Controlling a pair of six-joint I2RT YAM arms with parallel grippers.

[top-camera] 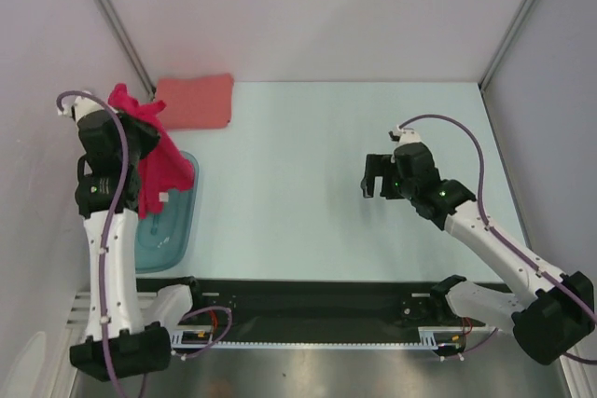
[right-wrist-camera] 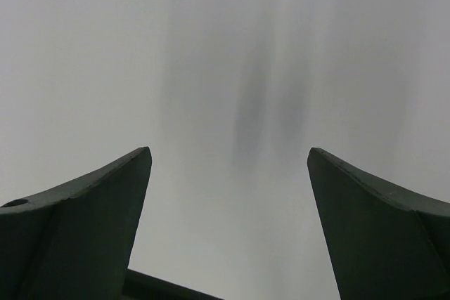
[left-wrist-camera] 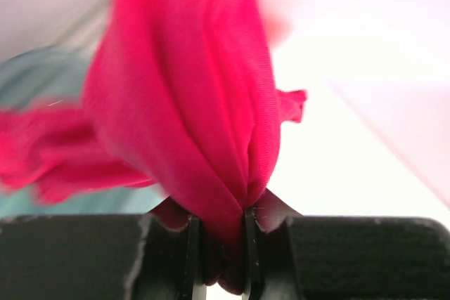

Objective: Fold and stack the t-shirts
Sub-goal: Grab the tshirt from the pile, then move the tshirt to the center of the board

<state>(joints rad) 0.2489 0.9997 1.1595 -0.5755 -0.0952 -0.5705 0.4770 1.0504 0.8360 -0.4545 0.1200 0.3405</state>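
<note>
My left gripper [top-camera: 131,114] is shut on the crimson-red t-shirt [top-camera: 160,167] and holds it up at the far left; the cloth hangs bunched down over the teal tub [top-camera: 170,226]. In the left wrist view the red cloth [left-wrist-camera: 190,103] is pinched between the jaws of the gripper [left-wrist-camera: 219,251]. The salmon-pink t-shirt [top-camera: 196,101] lies folded flat on the table at the back left. My right gripper [top-camera: 374,176] is open and empty above the table's right middle; in the right wrist view the gripper [right-wrist-camera: 228,166] has only bare table between the fingers.
The translucent teal tub stands on the table under the hanging red shirt, by the left arm. White walls close the back and both sides. A black strip [top-camera: 308,309] runs along the near edge between the arm bases.
</note>
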